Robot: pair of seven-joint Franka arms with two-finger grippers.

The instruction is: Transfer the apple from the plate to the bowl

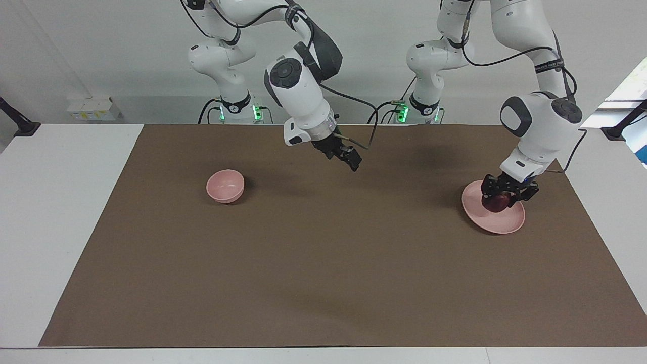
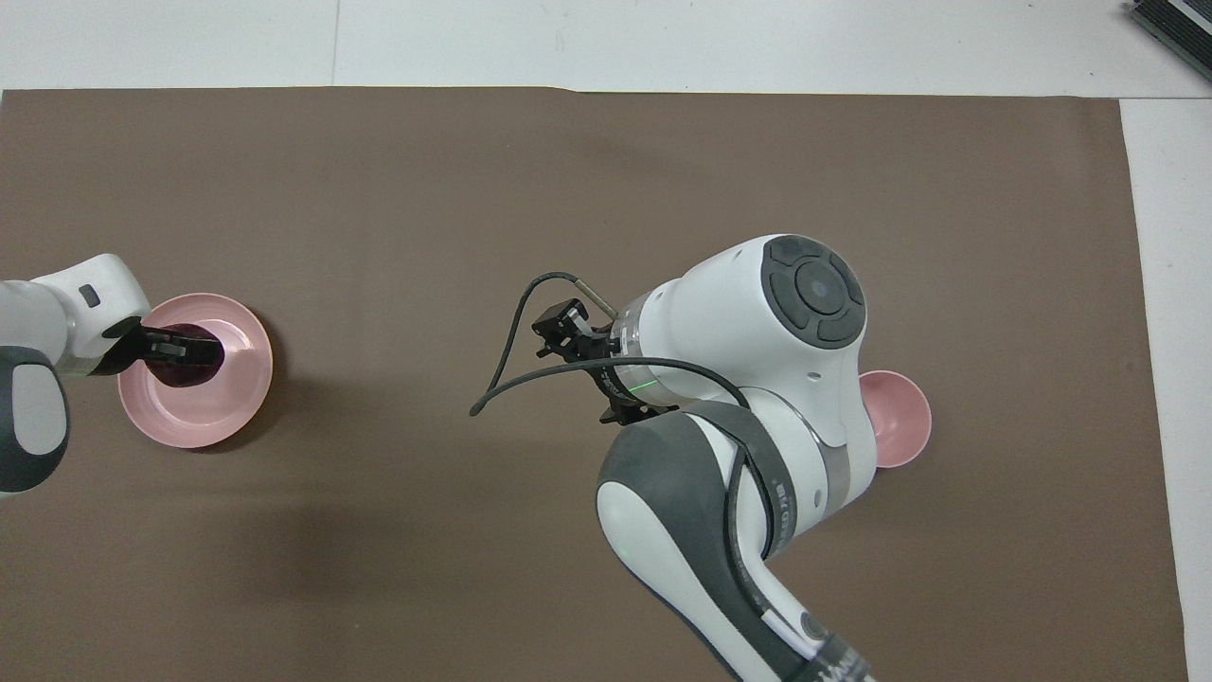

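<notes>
Left gripper (image 1: pixel 500 199) fingers clamped on the apple (image 1: pixel 497 202), one finger each side, apple sitting on the plate (image 1: pixel 505 222) under the fingertips. Right gripper (image 1: pixel 352 163) up over bare mat (image 1: pixel 323 263), fingers spread, holding nothing; bowl (image 1: pixel 225 186) well apart from it, toward the right arm's end.

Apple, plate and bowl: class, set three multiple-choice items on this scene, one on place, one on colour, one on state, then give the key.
1. Where is the apple?
A in the bowl
B at the plate
C on the bare mat

2. What colour is the bowl?
A pale pink
B green
C blue

3. The left gripper is
A shut on the apple
B open above the bowl
C out of view

Key: B, the apple sits over the plate; A, bowl and plate are both pink; A, its jaws clasp the apple's sides.
</notes>
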